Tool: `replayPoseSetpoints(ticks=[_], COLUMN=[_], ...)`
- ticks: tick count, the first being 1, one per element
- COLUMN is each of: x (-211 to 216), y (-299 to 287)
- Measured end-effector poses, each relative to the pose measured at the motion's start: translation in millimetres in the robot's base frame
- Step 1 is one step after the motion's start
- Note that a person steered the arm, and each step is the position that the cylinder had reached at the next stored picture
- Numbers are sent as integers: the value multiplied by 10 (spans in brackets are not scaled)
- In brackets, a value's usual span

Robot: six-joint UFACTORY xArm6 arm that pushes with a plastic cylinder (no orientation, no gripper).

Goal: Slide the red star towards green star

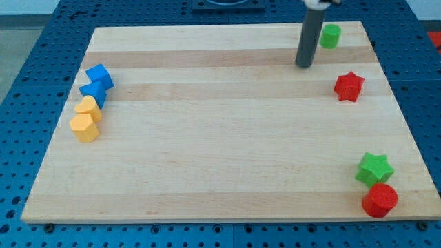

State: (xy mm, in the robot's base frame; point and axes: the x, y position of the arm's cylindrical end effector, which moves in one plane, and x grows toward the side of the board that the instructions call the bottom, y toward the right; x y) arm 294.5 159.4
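Since the arm carries no pincer at all, only a straight dark rod, there is no open or closed state to log; we record the position of my tip (pixel 304 65) instead. It rests on the pale wooden board (pixel 207 158) near the view's top right, just to the view's left of a small green cylindrical block (pixel 331 36) and clear of it.

The red star-shaped block (pixel 349 86) lies to the view's right of my tip and slightly below it, near but not touching. The green star-shaped block (pixel 374 169) sits well apart from it, toward the view's bottom right, with a red cylindrical block (pixel 380 200) touching or almost touching its lower edge.

Our judgement: the push has not yet begun. To do it well, we should first bring my tip round to the view's top side of the red star, a little to its left, so the push line runs down and slightly to the view's right, through the star's centre. Contact off centre would likely spin the star or let it slip aside. We must avoid clipping the green cylinder on the way round, and stay clear of the board's right edge.

The two blue blocks (pixel 97 82) and two yellow blocks (pixel 86 119) clustered at the view's left play no part.
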Motion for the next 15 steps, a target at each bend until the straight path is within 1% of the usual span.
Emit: replayPoseSetpoints(ticks=[1, 2, 3, 4, 5, 6, 7, 8, 9, 10, 11, 12, 13, 14, 15], x=[-266, -269, -125, 188, 697, 910, 902, 302, 42, 58, 299, 717, 943, 924, 491], y=[206, 650, 809, 919, 924, 925, 925, 927, 772, 675, 763, 903, 928, 909, 666])
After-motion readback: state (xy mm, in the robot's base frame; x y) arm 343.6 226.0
